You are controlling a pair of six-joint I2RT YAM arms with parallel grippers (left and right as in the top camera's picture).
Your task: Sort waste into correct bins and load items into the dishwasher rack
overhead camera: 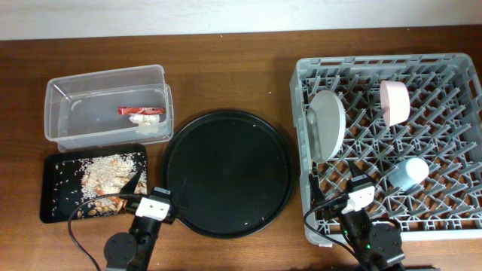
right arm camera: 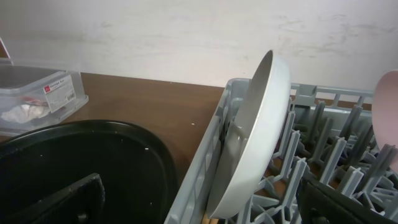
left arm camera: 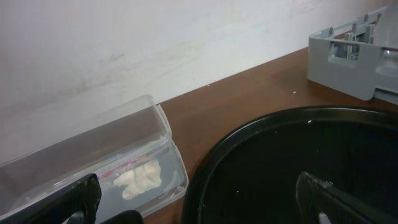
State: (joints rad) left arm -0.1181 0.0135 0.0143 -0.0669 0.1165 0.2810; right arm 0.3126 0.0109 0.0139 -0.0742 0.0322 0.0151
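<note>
The grey dishwasher rack on the right holds the pale plate on edge, the pinkish bowl and the light blue cup. A bit of wood shows under the plate. The clear tub contains the red wrapper and white tissue. The flat black tray carries rice and beige scraps. My left gripper is open and empty between flat tray and round tray. My right gripper is open and empty, straddling the rack's left wall.
A large round black tray lies in the middle between the bins and the rack, and both wrist views show it. A pale wall runs along the far edge of the brown table.
</note>
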